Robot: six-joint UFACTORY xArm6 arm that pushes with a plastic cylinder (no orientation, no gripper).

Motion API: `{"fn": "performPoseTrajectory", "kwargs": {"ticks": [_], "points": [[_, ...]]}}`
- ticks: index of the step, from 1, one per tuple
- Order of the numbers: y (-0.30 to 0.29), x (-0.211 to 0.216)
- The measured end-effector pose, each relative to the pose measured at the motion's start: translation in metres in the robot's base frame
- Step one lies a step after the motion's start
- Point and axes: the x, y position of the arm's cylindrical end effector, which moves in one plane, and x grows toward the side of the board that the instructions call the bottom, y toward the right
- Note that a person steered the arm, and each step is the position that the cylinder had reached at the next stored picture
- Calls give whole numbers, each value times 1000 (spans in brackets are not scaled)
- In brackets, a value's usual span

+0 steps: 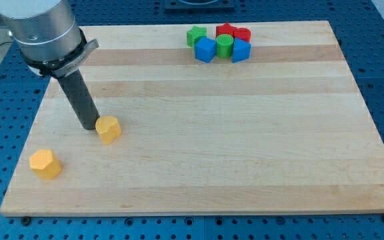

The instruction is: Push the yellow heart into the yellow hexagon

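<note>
Two yellow blocks lie at the board's lower left. The one I take for the yellow heart (109, 129) sits just right of my tip (87, 127), touching it or nearly so. The yellow hexagon (45, 163) lies apart, down and to the left of the heart, near the board's left edge. The dark rod slants up and left from the tip to the grey arm body at the view's top left. My tip is above and to the right of the hexagon.
A tight cluster sits at the top centre of the wooden board (245, 133): a green block (195, 35), a blue block (205, 49), a green round block (225, 45), a red star (226, 30), a red block (242, 35), another blue block (241, 51).
</note>
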Motion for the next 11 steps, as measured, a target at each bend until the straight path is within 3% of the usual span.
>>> {"fn": "performPoseTrajectory", "kwargs": {"ticks": [1, 2, 4, 6, 9, 11], "points": [[29, -37], [58, -36], [29, 45], [35, 31], [-30, 51], [-41, 53]]}}
